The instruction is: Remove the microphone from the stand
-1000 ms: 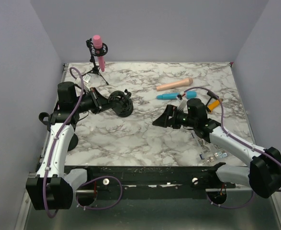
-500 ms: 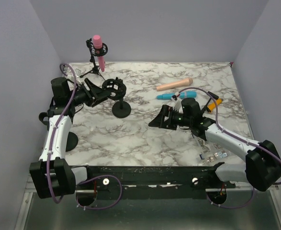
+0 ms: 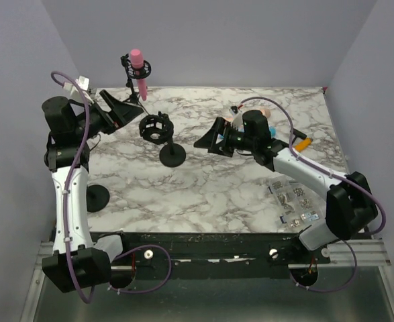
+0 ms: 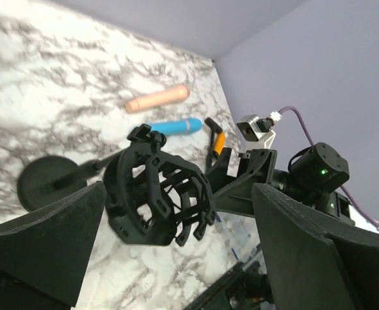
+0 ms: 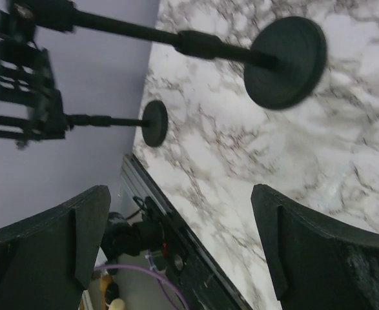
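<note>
Top external, pink microphone [image 3: 136,56] upright in far stand [image 3: 133,94], left hand [image 3: 132,115] and right hand [image 3: 206,138] spread apart

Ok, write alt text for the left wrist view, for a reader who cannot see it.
An empty black cage-shaped shock mount on a round-based black stand fills the centre, framed by the open left gripper. Behind it a peach microphone and a blue microphone lie on the white marble table, the right arm at far right.
</note>
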Available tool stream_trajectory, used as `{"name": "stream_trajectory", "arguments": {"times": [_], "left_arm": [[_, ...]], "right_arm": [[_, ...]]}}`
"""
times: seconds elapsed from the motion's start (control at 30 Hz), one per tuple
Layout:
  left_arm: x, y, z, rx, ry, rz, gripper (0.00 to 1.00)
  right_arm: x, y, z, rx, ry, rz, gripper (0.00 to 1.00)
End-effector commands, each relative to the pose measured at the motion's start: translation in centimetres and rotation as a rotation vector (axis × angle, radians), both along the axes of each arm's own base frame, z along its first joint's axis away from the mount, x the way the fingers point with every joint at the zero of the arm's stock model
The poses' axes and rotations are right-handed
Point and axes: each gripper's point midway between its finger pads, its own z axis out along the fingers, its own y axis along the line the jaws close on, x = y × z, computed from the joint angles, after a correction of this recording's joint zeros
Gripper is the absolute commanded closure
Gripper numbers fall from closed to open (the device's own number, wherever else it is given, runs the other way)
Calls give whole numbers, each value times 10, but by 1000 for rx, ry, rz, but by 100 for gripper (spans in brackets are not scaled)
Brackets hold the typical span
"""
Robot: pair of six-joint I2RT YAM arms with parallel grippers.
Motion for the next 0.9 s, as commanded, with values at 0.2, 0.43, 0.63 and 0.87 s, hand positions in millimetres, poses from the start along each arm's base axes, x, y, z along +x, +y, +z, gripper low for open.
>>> {"name": "stream_trajectory", "arguments": {"times": [0.2,0.43,0.63,0.87], "left_arm": [[9,37,51,278,-184,168,1],[28,29,3,358,-185,128,3],[19,26,1,370,-250,129,4],[16,34,-7,413,-261,174,5]], "right_arm": [[72,62,77,216,-15,-16,1],[98,78,97,266,-38,-31,1],[100,95,96,276,-20,4,1],[92,115,85,272,-4,43,3]]}}
